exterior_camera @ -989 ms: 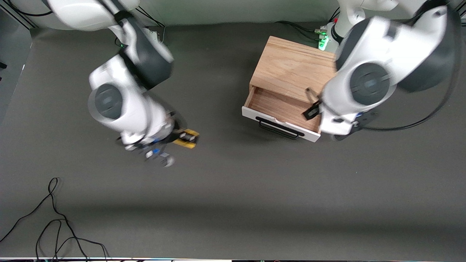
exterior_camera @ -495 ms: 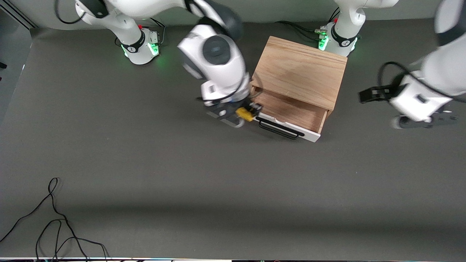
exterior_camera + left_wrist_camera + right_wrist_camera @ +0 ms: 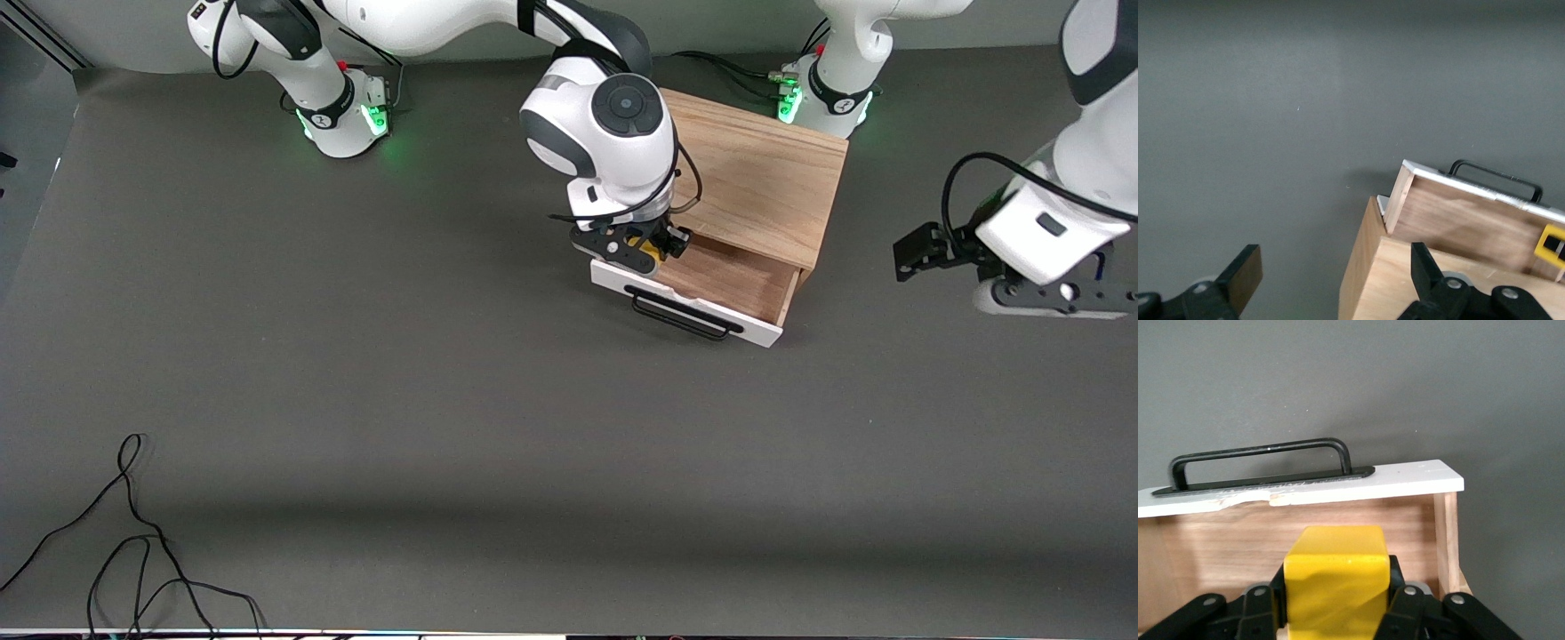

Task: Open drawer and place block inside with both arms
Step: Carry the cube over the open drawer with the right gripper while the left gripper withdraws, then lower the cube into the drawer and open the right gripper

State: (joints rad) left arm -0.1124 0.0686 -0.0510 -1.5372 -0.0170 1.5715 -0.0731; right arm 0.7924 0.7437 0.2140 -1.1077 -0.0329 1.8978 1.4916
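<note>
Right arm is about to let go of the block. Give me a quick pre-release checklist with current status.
1. Drawer pulled open: ok.
2. Block clamped in the right gripper: ok.
3. Block over the drawer's wood floor, inside the white front panel: ok.
4. Height of block above the drawer floor: cannot tell.
5. Left gripper open, holding nothing, and off to the left arm's end of the table, clear of the drawer: ok.
6. Drawer floor under the block free of other things: cannot tell, block hides it.

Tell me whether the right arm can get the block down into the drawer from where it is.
Probably yes. The right gripper is shut on the block over the open drawer, whose wood floor below looks bare. The left gripper waits open, off to the side.
</note>
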